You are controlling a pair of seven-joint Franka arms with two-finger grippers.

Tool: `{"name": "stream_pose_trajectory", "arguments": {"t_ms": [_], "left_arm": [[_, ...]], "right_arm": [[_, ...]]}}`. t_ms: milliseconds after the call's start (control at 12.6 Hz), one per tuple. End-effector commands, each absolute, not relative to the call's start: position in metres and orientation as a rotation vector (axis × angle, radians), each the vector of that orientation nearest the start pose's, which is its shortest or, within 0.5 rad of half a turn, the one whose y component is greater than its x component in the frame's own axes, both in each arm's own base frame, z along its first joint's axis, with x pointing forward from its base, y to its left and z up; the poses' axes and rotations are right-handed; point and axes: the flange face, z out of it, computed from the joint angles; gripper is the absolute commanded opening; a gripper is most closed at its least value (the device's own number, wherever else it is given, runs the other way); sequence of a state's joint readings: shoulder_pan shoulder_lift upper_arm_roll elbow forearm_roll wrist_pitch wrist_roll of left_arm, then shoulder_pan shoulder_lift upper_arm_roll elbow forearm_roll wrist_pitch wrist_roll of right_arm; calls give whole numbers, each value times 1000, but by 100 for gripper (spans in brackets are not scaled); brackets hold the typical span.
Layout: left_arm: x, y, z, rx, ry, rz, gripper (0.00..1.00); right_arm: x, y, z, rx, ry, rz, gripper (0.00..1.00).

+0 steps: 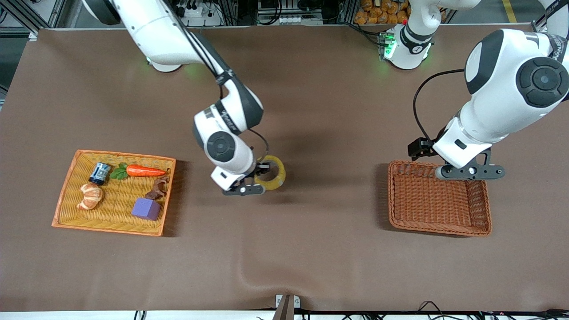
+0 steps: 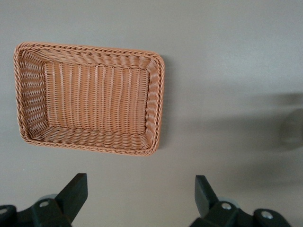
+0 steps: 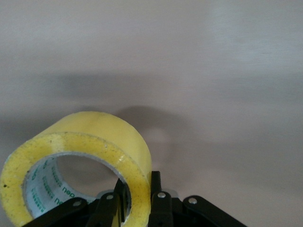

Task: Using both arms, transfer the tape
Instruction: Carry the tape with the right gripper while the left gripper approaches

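Observation:
The tape (image 1: pixel 272 174) is a yellow translucent ring near the middle of the table. My right gripper (image 1: pixel 262 174) is shut on the tape's wall, one finger inside the hole and one outside. In the right wrist view the tape (image 3: pixel 90 156) fills the lower part, pinched between the fingers (image 3: pixel 155 189); I cannot tell whether it touches the cloth. My left gripper (image 1: pixel 466 174) hangs open and empty over the brown wicker basket (image 1: pixel 440 203) at the left arm's end. In the left wrist view its fingertips (image 2: pixel 75 191) stand wide apart above bare cloth beside the basket (image 2: pixel 90 97).
An orange wicker tray (image 1: pixel 71 195) at the right arm's end holds a purple cube (image 1: pixel 146 209), a carrot (image 1: pixel 144 170), a croissant (image 1: pixel 90 196), a small blue can (image 1: pixel 100 173) and a brown piece (image 1: pixel 158 188). Brown cloth covers the table.

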State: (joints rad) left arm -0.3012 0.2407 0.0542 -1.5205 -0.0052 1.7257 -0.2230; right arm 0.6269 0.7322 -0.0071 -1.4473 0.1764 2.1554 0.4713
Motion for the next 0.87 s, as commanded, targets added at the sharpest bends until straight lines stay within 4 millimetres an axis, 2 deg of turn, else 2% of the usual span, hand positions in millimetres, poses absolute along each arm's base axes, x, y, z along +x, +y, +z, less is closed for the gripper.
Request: {"name": "stream_pose_trajectory", "arguments": {"t_ms": [0, 159, 238, 317, 476, 555, 634, 793], "left_arm": [[609, -159, 519, -3142, 16, 37, 100], [604, -176, 519, -3143, -39, 33, 100], [602, -185, 519, -3136, -127, 34, 100], [601, -187, 518, -3134, -164, 36, 100], [599, -197, 515, -3132, -162, 45, 100], [598, -204, 512, -3135, -153, 52, 100], [600, -215, 500, -3135, -133, 57, 100], [598, -254, 466, -3140, -47, 49, 100]], "right_arm": [[581, 458, 231, -3004, -25, 87, 0], [570, 482, 214, -3010, 6, 95, 2], [571, 482, 215, -3009, 50, 97, 81], [571, 483, 219, -3010, 61, 86, 100], [577, 479, 237, -2997, 80, 69, 100], [587, 468, 247, -2985, 105, 65, 100], [602, 445, 264, -2985, 148, 78, 100], [623, 401, 286, -2995, 100, 130, 100]]}}
